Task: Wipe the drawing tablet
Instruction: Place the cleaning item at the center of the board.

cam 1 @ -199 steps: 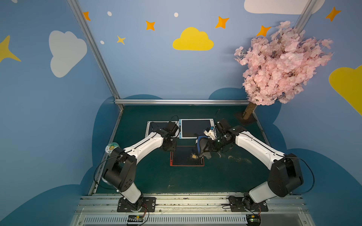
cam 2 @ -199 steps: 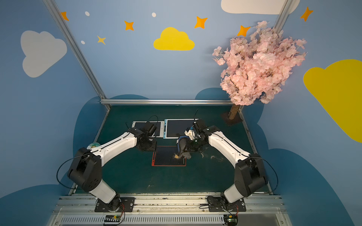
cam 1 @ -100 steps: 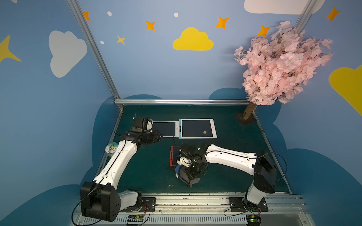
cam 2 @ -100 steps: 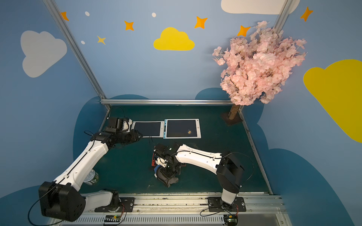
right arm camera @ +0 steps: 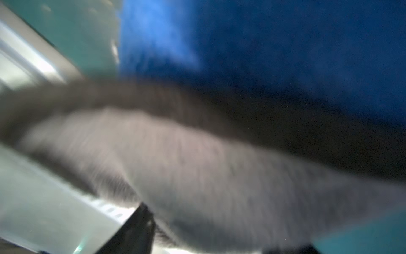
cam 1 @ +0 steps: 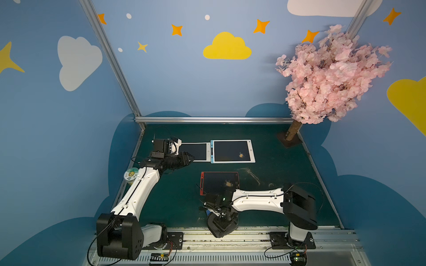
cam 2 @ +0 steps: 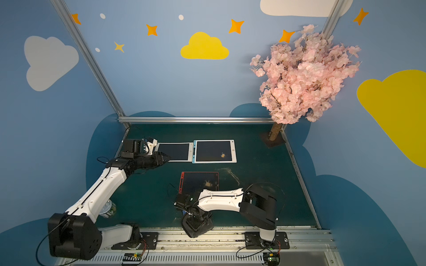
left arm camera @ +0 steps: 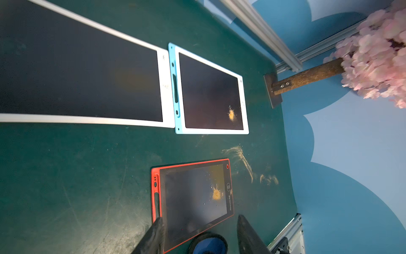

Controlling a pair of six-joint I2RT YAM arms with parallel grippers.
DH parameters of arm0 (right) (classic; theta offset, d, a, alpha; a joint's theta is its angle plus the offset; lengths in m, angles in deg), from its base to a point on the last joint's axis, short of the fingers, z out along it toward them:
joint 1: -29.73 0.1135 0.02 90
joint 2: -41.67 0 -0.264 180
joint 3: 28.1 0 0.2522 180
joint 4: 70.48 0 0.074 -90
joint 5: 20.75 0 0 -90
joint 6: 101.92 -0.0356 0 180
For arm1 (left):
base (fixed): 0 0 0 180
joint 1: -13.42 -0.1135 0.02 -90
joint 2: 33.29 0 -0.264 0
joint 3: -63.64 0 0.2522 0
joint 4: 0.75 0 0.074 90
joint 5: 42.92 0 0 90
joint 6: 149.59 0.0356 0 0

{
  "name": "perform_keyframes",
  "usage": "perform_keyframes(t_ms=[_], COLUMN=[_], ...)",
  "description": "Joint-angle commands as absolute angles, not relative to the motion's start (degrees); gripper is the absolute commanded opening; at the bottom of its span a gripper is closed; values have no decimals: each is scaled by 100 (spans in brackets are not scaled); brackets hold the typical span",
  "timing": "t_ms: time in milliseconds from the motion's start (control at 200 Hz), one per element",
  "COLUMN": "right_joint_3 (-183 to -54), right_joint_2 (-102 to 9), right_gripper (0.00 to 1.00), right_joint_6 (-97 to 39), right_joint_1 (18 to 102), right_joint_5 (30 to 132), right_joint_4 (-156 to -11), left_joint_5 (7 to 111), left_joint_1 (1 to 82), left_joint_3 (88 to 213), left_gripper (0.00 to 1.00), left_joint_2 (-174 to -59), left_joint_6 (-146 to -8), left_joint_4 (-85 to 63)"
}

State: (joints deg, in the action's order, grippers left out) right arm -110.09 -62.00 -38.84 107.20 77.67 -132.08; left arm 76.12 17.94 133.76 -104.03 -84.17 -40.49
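The red-framed drawing tablet (cam 1: 216, 183) lies flat near the middle of the green bench (cam 1: 175, 202), with a small heap of orange crumbs (cam 1: 228, 183) on the right part of its dark screen. In both top views the right arm (cam 1: 255, 200) stretches across the tablet's near edge and covers its near right corner. Just beyond that, toward the metal rail at the front of the bench, the right gripper holds a grey and blue wiper (cam 1: 222, 226), clear of the tablet. The right fingers are hidden under the wrist in the top views, but the wrist view, though blurred, shows that they grip the wiper. To the right of the tablet, pale orange smears (cam 1: 252, 176) streak the bench. Farther back, a blue-framed tablet (cam 1: 231, 151) carries its own crumb spot, touching a white-framed tablet (cam 1: 196, 150) on its left. The left fingers (left arm camera: 153, 237) hover over the white one's near edge, standing apart with nothing between them. A capped bottle (cam 1: 131, 176) stands at the left edge, and a pink blossom tree (cam 1: 322, 80) fills the back right corner.
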Motion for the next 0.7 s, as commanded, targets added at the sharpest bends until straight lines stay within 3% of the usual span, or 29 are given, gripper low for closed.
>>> perform_keyframes(t_ms=[0, 310, 510, 696], right_joint_3=[-10872, -10816, -10423, -10036], right_joint_2=[-5614, -5435, -5081, -4697], right_gripper=[81, 79, 80, 87], right_joint_6=[-4188, -4327, -4444, -4304], right_joint_1=[10591, 10094, 9876, 9657], right_joint_5=[7527, 7548, 8450, 9309], right_joint_4=[-13143, -12962, -12237, -11706], left_joint_5=[7853, 7947, 7938, 7980], left_joint_1=[1756, 1650, 1629, 1632], left_joint_3=[13431, 13365, 13348, 13348], left_gripper=[54, 54, 54, 54], left_joint_2=[-10045, -9834, -9744, -9751], left_joint_6=[-8262, -8261, -8245, -8254], left_joint_4=[-3921, -3878, -3864, -3847])
